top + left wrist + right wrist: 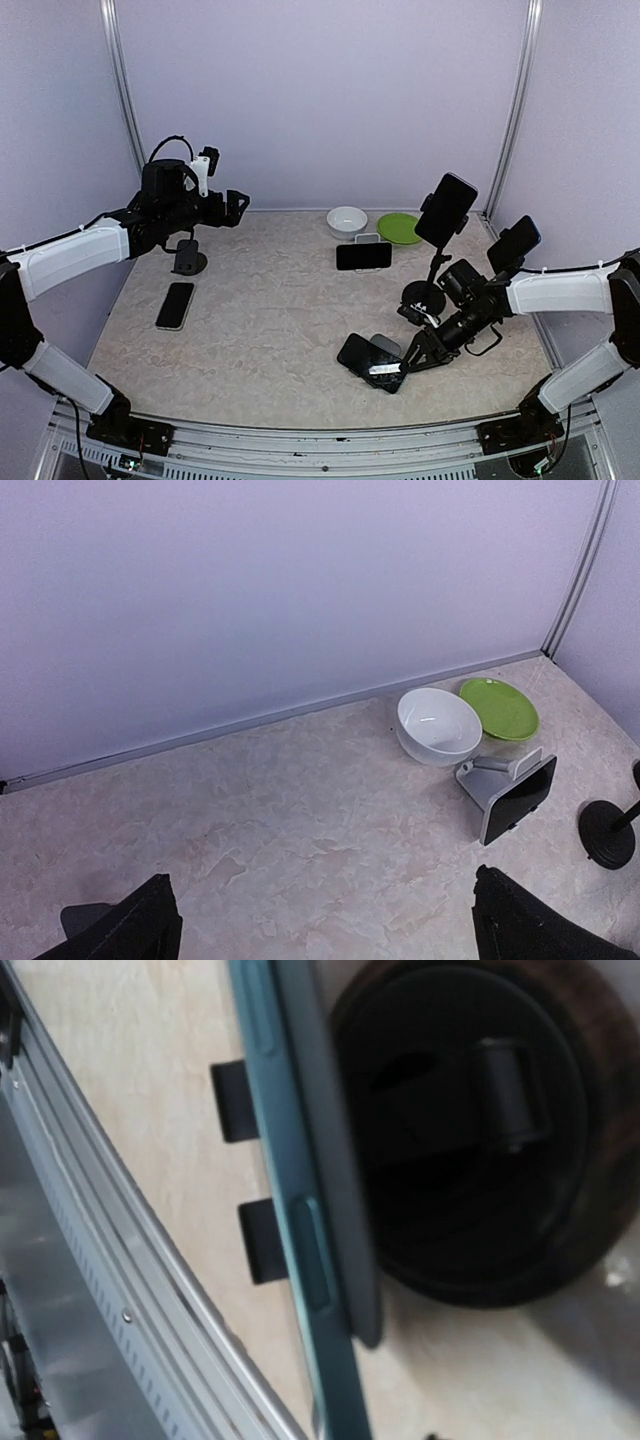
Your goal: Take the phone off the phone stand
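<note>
The phone (358,356) is dark and leans on a low round phone stand (387,345) near the table's front, right of centre. My right gripper (396,371) is down at the phone's right end. The right wrist view is filled by the phone's teal edge (300,1210), seen side-on, with the stand's dark round base (470,1130) behind it. That gripper's fingers do not show there, so I cannot see whether they hold the phone. My left gripper (238,204) hangs high at the back left, open and empty (330,930).
A phone on a tall stand (446,209) and another raised phone (514,243) stand close behind my right arm. A phone on a grey stand (363,255), a white bowl (346,220) and a green plate (399,228) sit at the back. A loose phone (175,305) and an empty black stand (188,262) are at the left.
</note>
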Controlling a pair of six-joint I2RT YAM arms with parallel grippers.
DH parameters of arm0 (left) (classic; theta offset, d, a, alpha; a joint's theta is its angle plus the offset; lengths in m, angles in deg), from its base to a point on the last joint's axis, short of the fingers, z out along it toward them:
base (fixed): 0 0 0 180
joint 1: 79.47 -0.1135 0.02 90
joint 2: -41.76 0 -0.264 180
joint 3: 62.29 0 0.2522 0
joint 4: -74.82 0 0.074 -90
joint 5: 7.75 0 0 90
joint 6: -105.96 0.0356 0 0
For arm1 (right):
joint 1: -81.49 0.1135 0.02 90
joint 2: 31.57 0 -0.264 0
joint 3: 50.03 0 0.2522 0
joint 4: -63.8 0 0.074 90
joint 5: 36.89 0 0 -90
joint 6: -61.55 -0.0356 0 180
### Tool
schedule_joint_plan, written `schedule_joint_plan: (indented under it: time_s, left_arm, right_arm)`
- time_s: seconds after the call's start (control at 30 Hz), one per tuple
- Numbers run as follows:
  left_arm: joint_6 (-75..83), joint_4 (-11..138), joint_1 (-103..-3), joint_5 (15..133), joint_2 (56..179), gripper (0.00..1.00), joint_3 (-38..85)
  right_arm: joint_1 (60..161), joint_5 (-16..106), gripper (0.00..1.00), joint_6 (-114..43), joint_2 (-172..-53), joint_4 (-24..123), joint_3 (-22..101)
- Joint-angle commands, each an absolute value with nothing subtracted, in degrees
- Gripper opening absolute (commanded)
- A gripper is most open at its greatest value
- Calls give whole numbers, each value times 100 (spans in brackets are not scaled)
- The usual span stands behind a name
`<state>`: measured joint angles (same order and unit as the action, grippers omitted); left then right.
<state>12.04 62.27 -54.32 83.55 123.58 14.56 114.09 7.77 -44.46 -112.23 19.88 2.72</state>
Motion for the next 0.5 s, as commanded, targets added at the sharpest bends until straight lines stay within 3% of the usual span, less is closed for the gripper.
schedule_joint_plan:
  time_s: [0.0,0.47]
  left_arm:
    - [1228,6124,-5389,8298,12413,99,1692]
    - [1108,6075,-5341,8441,12287,99,1612]
  right_arm:
    - [11432,531,41,-4397,-11341,2347,189]
    - [11615,109,6,-5078,-11492,3457,-185]
